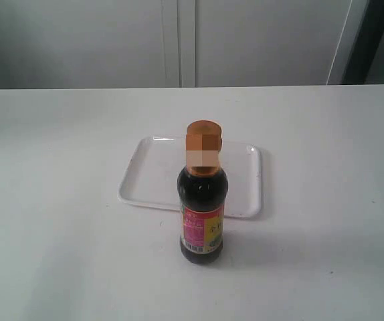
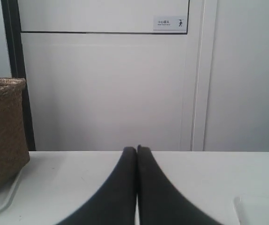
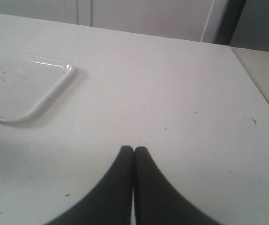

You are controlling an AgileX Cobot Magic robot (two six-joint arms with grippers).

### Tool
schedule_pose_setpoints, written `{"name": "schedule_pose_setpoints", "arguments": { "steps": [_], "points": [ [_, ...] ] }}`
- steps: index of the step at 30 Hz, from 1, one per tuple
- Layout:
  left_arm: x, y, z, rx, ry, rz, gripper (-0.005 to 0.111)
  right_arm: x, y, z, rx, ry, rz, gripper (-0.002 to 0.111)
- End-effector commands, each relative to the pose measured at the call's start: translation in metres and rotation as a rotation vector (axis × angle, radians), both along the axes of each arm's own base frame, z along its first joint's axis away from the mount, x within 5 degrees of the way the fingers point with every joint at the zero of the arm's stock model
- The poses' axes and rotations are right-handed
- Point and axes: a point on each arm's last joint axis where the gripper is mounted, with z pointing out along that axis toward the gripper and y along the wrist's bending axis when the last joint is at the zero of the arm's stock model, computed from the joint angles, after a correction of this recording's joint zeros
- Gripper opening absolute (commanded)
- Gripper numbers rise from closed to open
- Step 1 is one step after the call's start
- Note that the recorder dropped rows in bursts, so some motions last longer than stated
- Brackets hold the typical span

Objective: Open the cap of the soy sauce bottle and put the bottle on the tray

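Standing upright on the bench (image 1: 58, 261), soy sauce bottle (image 1: 202, 214) is off the tray (image 1: 152, 180), near its camera-side rim; cap (image 1: 204, 132) up. Left jaws and right jaws clenched together, empty.

It looks like a plain lab or office room. A white table (image 1: 58, 200) stands before white panelled walls (image 2: 106, 84), one bearing a small printed sign (image 2: 170, 22).

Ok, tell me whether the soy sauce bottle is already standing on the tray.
No, the soy sauce bottle stands upright on the table, its base just outside the tray on the camera's side.
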Motion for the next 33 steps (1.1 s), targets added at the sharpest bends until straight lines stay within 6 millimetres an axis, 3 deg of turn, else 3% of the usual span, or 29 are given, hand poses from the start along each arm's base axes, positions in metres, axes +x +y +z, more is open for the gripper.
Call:
{"name": "schedule_pose_setpoints", "arguments": {
  "steps": [1, 11, 19, 24, 33],
  "points": [
    [0.016, -0.002, 0.013, 0.004, -0.001, -0.009, 0.000, 0.000, 0.000, -0.001, -0.005, -0.004, -0.002, 0.000],
    [0.072, -0.016, 0.031, 0.039, 0.019, -0.144, 0.000, 0.000, 0.000, -0.001, -0.005, -0.004, -0.002, 0.000],
    [0.117, -0.030, 0.025, 0.109, 0.087, -0.265, 0.000, 0.000, 0.000, -0.001, -0.005, -0.006, -0.001, 0.000],
    [0.130, -0.043, 0.020, 0.190, 0.036, -0.407, 0.000, 0.000, 0.000, -0.001, -0.005, -0.006, -0.001, 0.000],
    [0.141, -0.059, 0.002, 0.187, 0.023, -0.601, 0.000, 0.000, 0.000, -0.001, -0.005, -0.004, -0.002, 0.000]
  ]
}}
